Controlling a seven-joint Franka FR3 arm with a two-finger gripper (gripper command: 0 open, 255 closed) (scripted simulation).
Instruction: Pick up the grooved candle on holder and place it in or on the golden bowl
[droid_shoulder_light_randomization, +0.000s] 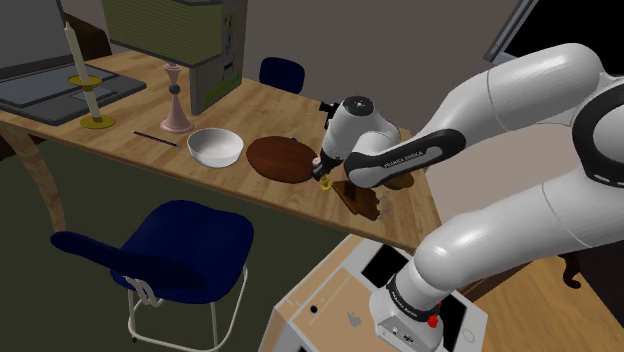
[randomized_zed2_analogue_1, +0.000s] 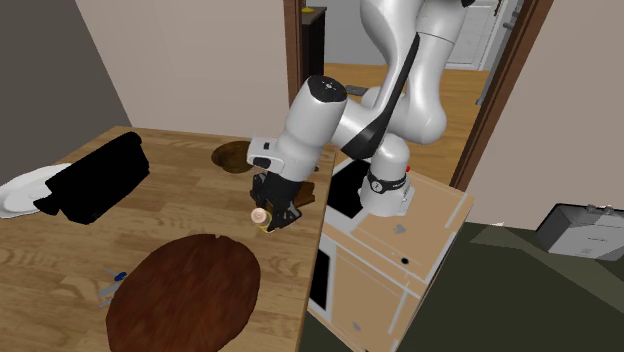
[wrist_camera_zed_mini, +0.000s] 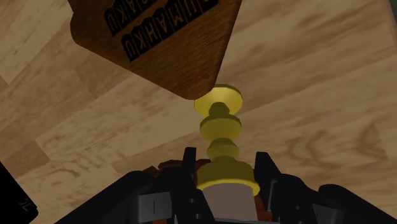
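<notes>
Pincer (droid_shoulder_light_randomization: 327, 172) in the shoulder view hovers over the wooden table (droid_shoulder_light_randomization: 150, 115), just beside a brown oval plate (droid_shoulder_light_randomization: 280, 158), clamped on the grooved candle on holder (droid_shoulder_light_randomization: 325, 183); a white bowl (droid_shoulder_light_randomization: 215, 147) sits beyond the plate; in the second exterior view the candle is held tilted sideways near the table's edge; in the wrist view both fingers (wrist_camera_zed_mini: 189, 162) clasp the yellow holder, its foot towards a lettered wooden block (wrist_camera_zed_mini: 153, 38).
</notes>
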